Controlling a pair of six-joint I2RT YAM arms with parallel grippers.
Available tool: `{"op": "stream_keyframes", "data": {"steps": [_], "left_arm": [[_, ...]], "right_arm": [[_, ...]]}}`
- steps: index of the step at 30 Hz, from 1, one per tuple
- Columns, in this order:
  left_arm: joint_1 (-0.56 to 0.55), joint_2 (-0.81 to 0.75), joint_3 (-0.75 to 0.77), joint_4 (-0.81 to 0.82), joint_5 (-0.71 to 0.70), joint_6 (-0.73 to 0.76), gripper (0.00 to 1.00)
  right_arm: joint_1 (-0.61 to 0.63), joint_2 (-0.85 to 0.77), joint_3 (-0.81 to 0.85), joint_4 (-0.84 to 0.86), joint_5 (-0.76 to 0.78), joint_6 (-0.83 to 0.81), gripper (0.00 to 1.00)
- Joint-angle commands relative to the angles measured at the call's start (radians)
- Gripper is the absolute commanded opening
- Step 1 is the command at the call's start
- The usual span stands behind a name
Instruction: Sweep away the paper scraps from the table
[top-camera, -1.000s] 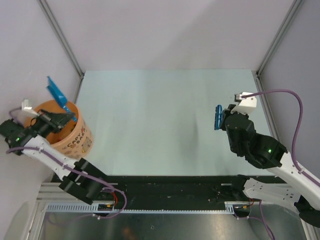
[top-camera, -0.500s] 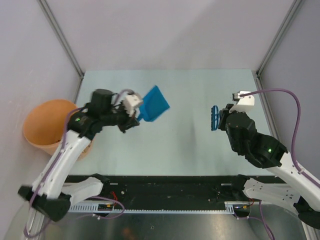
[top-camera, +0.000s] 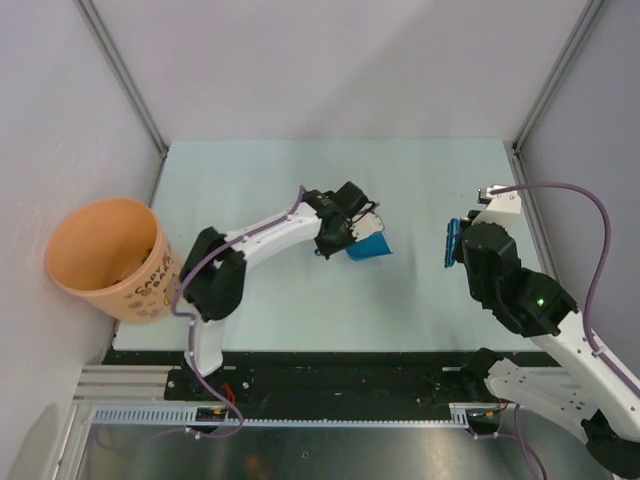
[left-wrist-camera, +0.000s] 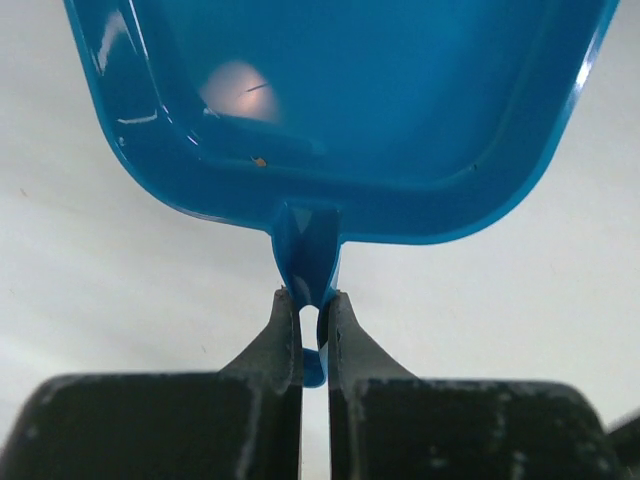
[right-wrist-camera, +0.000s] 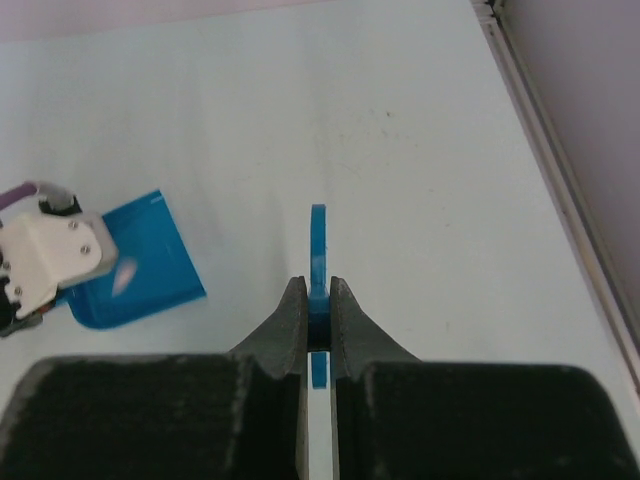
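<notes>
Top view only: orange bucket (top-camera: 150, 285) is seen off the left edge of the pale surface (top-camera: 300, 180); its lettering is probably too small to read.
Left wrist: left tool (left-wrist-camera: 308, 300) is pinched tight on the dustpan (left-wrist-camera: 400, 100) handle, mouth pointed away.
Right wrist: right tool (right-wrist-camera: 317, 290) is clamped on the brush (right-wrist-camera: 318, 235), edge-on, long axis pointing ahead.

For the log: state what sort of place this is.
Likely a lab robot test cell: green table boxed by grey walls and metal rails, two bench-mounted arms holding a dustpan and brush.
</notes>
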Motion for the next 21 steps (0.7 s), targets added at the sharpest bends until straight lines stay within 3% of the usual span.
{"op": "stream_keyframes", "data": {"steps": [1, 6, 8, 9, 10, 11, 13, 14, 18, 21], "left_arm": [[-0.007, 0.128, 0.135, 0.005, -0.085, 0.033, 0.00], [-0.009, 0.246, 0.183, 0.007, -0.094, 0.063, 0.00], [-0.009, 0.256, 0.191, 0.007, -0.077, 0.072, 0.07], [-0.009, 0.256, 0.192, 0.007, -0.064, 0.074, 0.16], [-0.009, 0.244, 0.194, 0.008, -0.033, 0.074, 0.42], [-0.009, 0.228, 0.198, 0.008, -0.010, 0.074, 0.54], [-0.007, 0.170, 0.198, 0.007, 0.051, 0.077, 0.91], [-0.007, 0.146, 0.195, 0.007, 0.094, 0.079, 0.99], [0.008, -0.026, 0.174, 0.007, 0.182, 0.076, 1.00], [0.063, -0.161, 0.125, 0.008, 0.211, 0.063, 1.00]], "right_arm": [[-0.095, -0.011, -0.038, 0.067, -0.115, -0.077, 0.00], [-0.179, -0.002, -0.067, 0.104, -0.201, -0.105, 0.00], [-0.205, 0.003, -0.075, 0.117, -0.229, -0.116, 0.00], [-0.213, 0.007, -0.080, 0.122, -0.236, -0.120, 0.00], [-0.227, 0.012, -0.089, 0.130, -0.267, -0.129, 0.00], [-0.236, 0.015, -0.093, 0.148, -0.293, -0.145, 0.00], [-0.256, 0.041, -0.100, 0.171, -0.381, -0.201, 0.00], [-0.256, 0.053, -0.100, 0.202, -0.393, -0.217, 0.00], [-0.239, 0.154, -0.100, 0.320, -0.367, -0.326, 0.00], [-0.154, 0.276, -0.100, 0.478, -0.246, -0.416, 0.00]]}}
